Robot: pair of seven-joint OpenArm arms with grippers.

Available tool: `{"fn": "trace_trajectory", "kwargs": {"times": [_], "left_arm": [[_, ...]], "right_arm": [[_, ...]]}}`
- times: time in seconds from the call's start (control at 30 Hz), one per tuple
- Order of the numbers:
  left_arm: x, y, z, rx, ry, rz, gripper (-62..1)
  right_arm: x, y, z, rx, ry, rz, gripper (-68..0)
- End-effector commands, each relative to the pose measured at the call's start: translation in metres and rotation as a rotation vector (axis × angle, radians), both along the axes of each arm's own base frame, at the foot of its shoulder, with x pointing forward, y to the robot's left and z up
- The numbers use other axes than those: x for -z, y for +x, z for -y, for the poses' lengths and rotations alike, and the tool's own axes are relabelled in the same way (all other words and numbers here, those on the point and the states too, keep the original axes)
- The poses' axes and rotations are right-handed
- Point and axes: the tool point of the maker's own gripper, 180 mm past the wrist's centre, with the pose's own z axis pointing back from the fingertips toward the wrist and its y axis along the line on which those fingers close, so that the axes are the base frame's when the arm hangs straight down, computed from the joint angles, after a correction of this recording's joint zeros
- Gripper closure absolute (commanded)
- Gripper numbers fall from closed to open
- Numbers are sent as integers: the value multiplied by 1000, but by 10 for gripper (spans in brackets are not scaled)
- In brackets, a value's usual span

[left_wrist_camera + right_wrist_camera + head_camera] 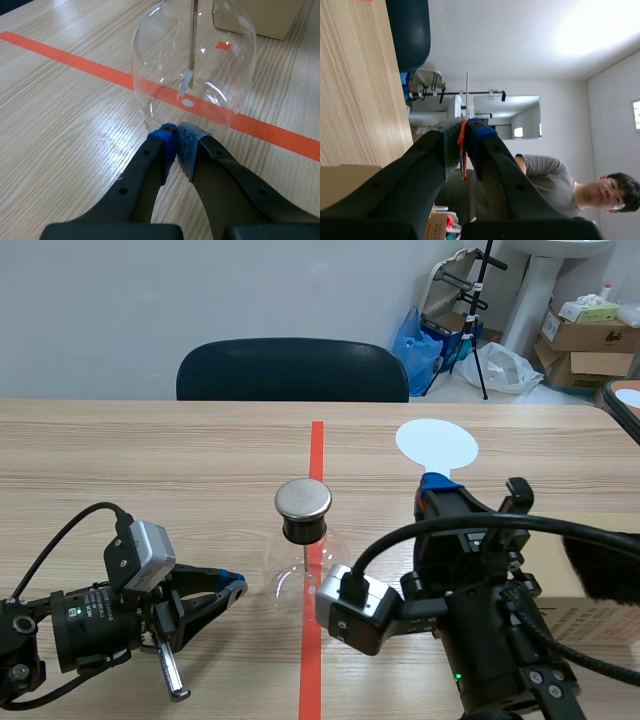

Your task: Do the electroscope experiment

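Two claws, both clenched. The left claw [175, 131] is pinched shut on nothing. The glass electroscope [165, 50] stands just ahead of its tips, on the orange-red tape line [60, 57]. The right claw [462, 132] grasps the orange handle of a white round paddle [437, 445], whose disc rises beyond its fingertips.

The left black arm [85, 625] lies low along the table, the left gripper [176, 131] with its 2 fingers pressed together, pads touching. The right black arm [490, 640] stands raised, wrist rolled sideways, the right gripper [462, 131] clamped on a thin white round-headed paddle [437, 443].
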Motion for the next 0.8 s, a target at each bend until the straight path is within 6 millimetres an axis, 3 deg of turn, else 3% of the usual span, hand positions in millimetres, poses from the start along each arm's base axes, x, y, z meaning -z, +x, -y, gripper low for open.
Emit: {"fn": "trace_trajectory", "kwargs": {"times": [0.0,0.77], "left_arm": [[-12,6,4,-5,-36,29,-30],[-11,6,4,-5,-34,29,-30]], "right_arm": [[-7,3,-2,-8,6,28,-17],[6,-7,-12,-59,-2,-11,-17]]}}
